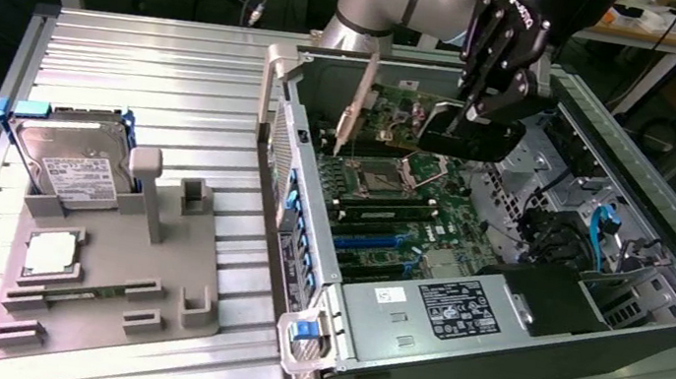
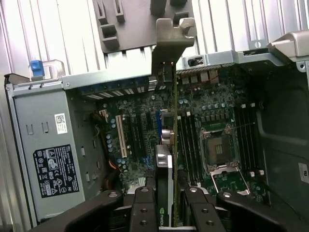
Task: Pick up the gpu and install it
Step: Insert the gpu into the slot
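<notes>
On the exterior view's left, a grey fixture (image 1: pixel 177 256) is laid on the ribbed desk (image 1: pixel 158 55), so that each part is kept in a pocket of its own. A hard drive (image 1: pixel 78 171) is propped upright at the fixture's far end. A processor chip (image 1: pixel 51 252) is seated flat nearer the camera.

In the middle, the computer case (image 1: pixel 280 112) is laid on its side with the panel off. The motherboard (image 1: pixel 442 204) is thus turned upward and can be reached from above.

The gpu (image 1: pixel 467 138) is found inside the open case, above the motherboard's far part and well apart from the fixture. It is held on edge, and the jaws are clamped on its two faces at the end away from the silver bracket (image 1: pixel 357 103). In the wrist view the fingers (image 2: pixel 144 208) are pressed against either side of the gpu (image 2: pixel 166 145).

The bracket (image 2: pixel 173 41) is pointed at the case wall on the exterior view's left. That is judged to be because the bracket belongs at the openings in that wall. The card is also kept parallel to the long slots (image 2: pixel 119 136) of the motherboard, presumably so that its lower edge can be matched to one of them. It appears to be carried clear of the board and not yet seated, though contact at the lower edge cannot be told.

To the exterior view's right and near, the power supply (image 1: pixel 460 311) is mounted at the case's end, well apart from the card.
</notes>
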{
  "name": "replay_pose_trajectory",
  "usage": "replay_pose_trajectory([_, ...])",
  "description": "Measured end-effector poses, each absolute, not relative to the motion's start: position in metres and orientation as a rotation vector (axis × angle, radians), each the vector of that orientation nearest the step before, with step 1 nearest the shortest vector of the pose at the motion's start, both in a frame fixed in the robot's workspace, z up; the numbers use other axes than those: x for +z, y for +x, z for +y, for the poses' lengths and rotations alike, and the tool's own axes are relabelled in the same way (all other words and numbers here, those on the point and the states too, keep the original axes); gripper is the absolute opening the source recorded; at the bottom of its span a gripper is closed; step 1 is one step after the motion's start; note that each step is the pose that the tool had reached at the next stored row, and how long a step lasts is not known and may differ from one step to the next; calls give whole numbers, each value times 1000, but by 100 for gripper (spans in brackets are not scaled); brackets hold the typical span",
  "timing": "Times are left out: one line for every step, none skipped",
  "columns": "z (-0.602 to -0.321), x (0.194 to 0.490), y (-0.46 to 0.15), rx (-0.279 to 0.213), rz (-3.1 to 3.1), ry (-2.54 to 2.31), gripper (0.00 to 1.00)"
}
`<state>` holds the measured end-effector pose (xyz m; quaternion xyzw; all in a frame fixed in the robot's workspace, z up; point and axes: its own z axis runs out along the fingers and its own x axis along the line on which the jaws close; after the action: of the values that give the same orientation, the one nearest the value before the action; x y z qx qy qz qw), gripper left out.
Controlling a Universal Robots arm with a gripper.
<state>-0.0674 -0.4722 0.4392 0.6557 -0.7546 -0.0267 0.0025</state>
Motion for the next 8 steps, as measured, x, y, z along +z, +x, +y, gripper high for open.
replay_pose_trajectory([-472,439,-67,-84,-2355,2069,27])
replay_pose_trajectory([-472,439,-67,-84,-2338,2088,27])
replay_pose_trajectory([-472,439,-67,-84,-2324,2103,27])
replay_pose_trajectory([-472,439,-67,-83,-2296,2133,27])
replay_pose_trajectory([-472,439,-67,-83,-2273,2157,27])
replay_pose_trajectory([-472,439,-67,-83,-2247,2182,27])
replay_pose_trajectory([-472,439,-67,-83,-2232,2197,27])
replay_pose_trajectory([-472,439,-67,-83,-2232,2197,27])
